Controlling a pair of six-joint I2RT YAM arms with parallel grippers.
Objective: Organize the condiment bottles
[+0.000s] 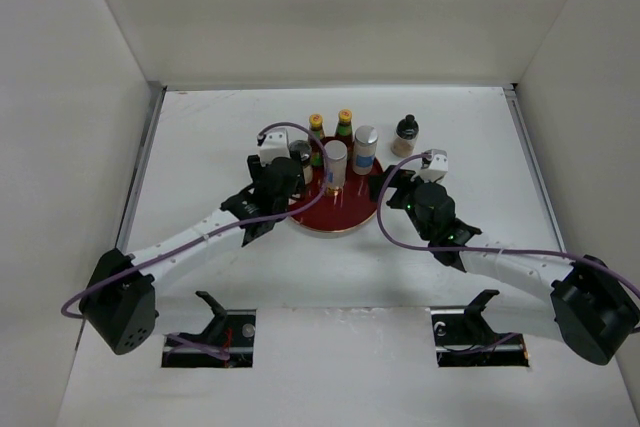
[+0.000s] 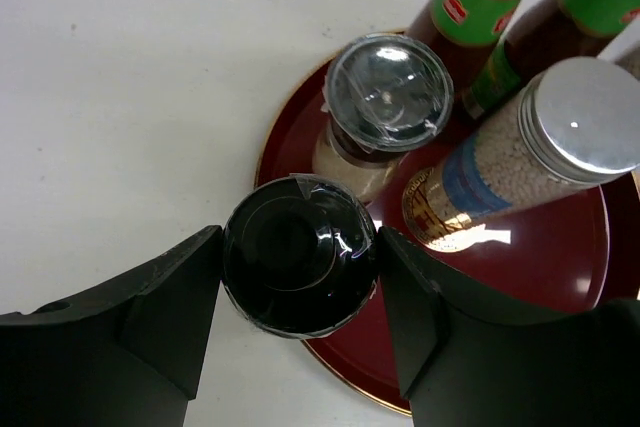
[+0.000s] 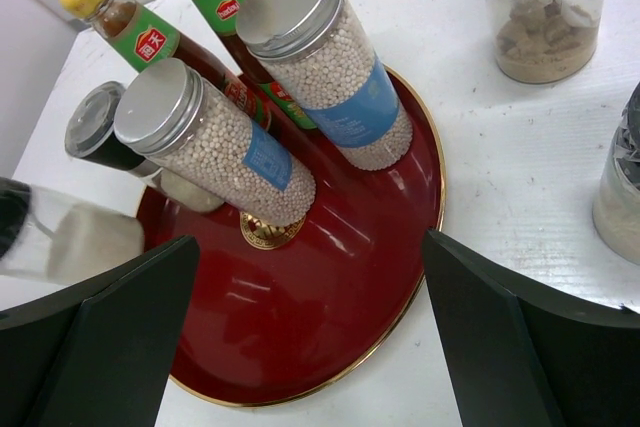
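Here, nearest the arm bases, the left claw [image 2: 300, 292] is closed on a short black-capped jar [image 2: 298, 247], one finger pressed to either side of its cap. The jar is at the left rim of the dark-red tray [image 2: 560, 257]; whether it stands on the tray I cannot tell. Glossy film covers the cap, so it probably slips. The jar looks rigid and light, and a hold lower on the body would likely be surer.

The right claw [image 3: 308, 239] hangs wide and empty over the tray's right side. Further in stand a clear-lidded jar [image 2: 385, 97], two steel-lidded shakers [image 3: 215, 142], tall and likely easy to topple, then two red sauce bottles [image 3: 140, 42]. Beyond, off the tray on the tabletop [image 3: 490, 147], sits a tan-powder jar [image 3: 545, 22].
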